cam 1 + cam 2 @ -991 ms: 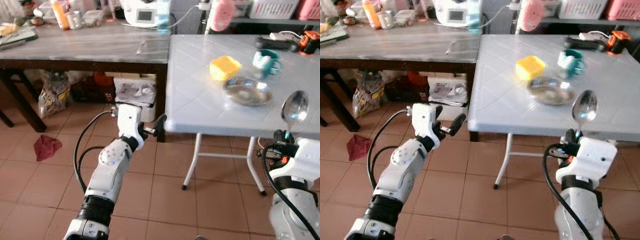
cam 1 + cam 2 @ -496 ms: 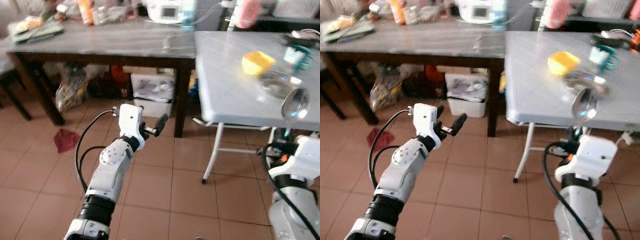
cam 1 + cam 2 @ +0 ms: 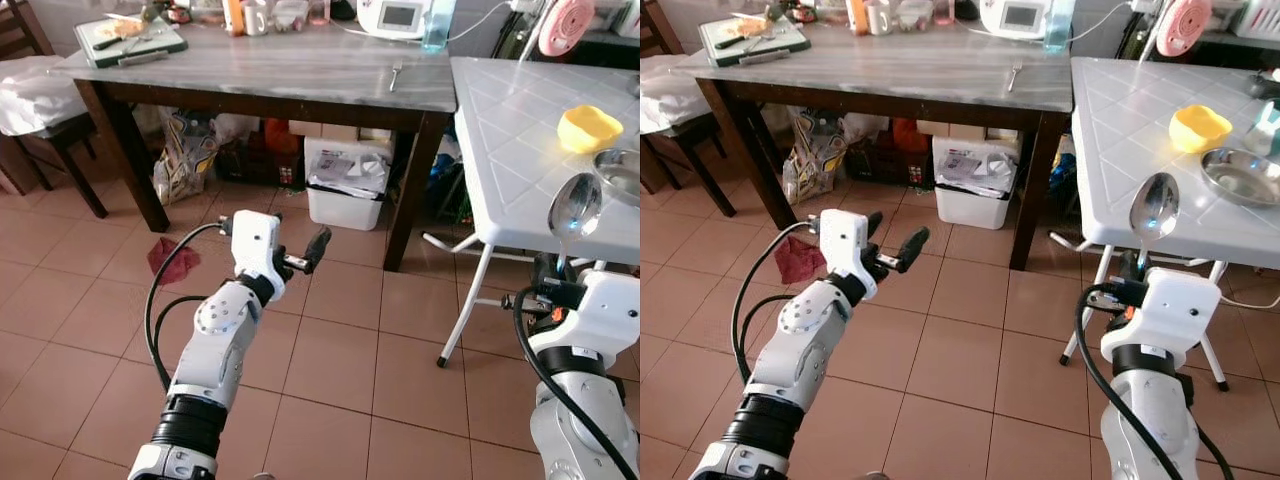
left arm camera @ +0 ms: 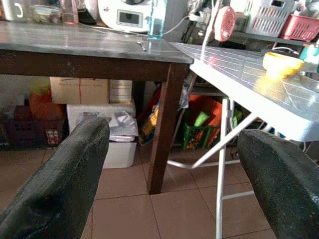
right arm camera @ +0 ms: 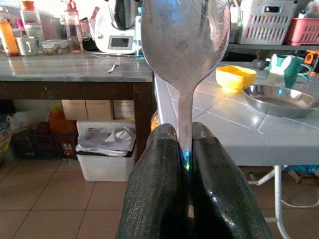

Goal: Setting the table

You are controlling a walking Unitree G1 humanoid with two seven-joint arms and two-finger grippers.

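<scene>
My right gripper (image 3: 1137, 268) is shut on the handle of a metal spoon (image 3: 1154, 208), held upright in front of the white folding table (image 3: 1120, 150). The wrist view shows the black fingers (image 5: 159, 184) clamped on the spoon (image 5: 184, 40). On the white table stand a yellow bowl (image 3: 1198, 127), a steel plate (image 3: 1243, 175) and a teal mug (image 5: 281, 69). My left gripper (image 3: 300, 235) hovers open over the tiled floor, left of the white table, holding nothing. Its fingers (image 4: 65, 184) stand wide apart.
A dark wooden table (image 3: 280, 70) with a grey top stands ahead, touching the white table. It bears a fork (image 3: 396, 75), a cutting board (image 3: 130, 35) and kitchen items. Beneath it sits a white bin (image 3: 348, 185). A red cloth (image 3: 170, 258) lies on the floor; a chair (image 3: 40, 100) stands far left.
The camera has swung left and drawn back, so both tables have slid right in the picture. Both arms keep the same pose and the spoon stays in the right gripper.
</scene>
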